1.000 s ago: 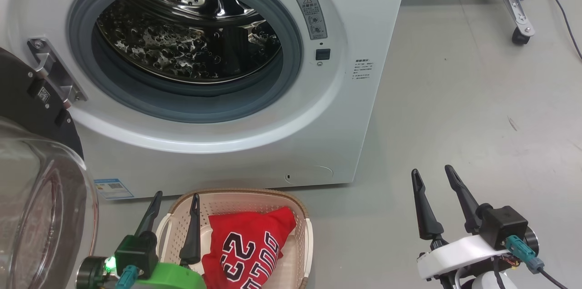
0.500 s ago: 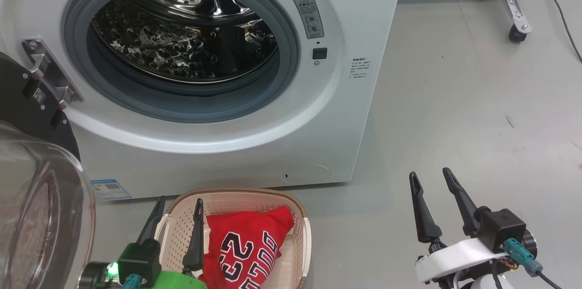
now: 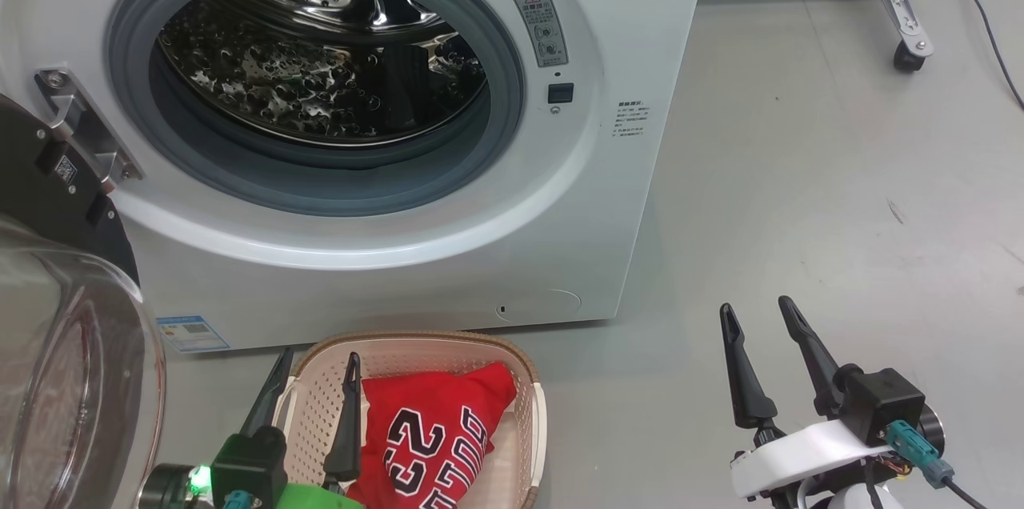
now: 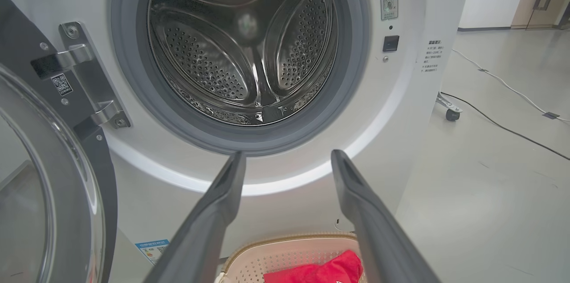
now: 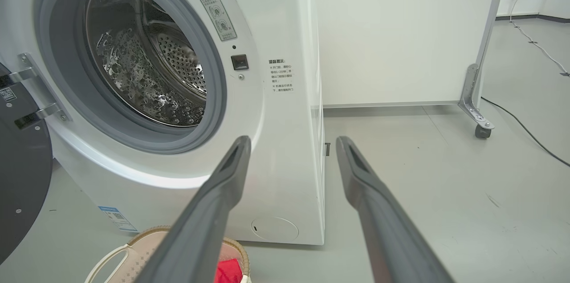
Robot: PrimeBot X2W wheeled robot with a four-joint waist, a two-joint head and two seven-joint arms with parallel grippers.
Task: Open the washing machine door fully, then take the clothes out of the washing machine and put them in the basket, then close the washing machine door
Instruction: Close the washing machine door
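Note:
The white washing machine (image 3: 624, 197) stands with its steel drum (image 3: 320, 61) showing no clothes inside. Its door (image 3: 72, 365) hangs swung open at the left, glass bowl toward me. On the floor in front sits the cream basket (image 3: 416, 349) holding a red jersey (image 3: 432, 429) with white-and-dark lettering. My left gripper (image 3: 318, 358) is open, one finger outside the basket's left rim and one over its inside, holding nothing. Off to the right above bare floor, my right gripper (image 3: 756, 310) is open and holds nothing. The left wrist view looks into the drum (image 4: 245, 47).
A metal leg with a caster wheel (image 3: 908, 61) stands at the back right, and a black cable (image 3: 992, 21) runs along the floor beside it. Grey floor (image 3: 840, 173) stretches to the right of the machine. A white wall panel (image 5: 401, 29) rises behind.
The head view has shifted slightly. My left gripper has barely moved beside the basket. The right gripper has barely moved.

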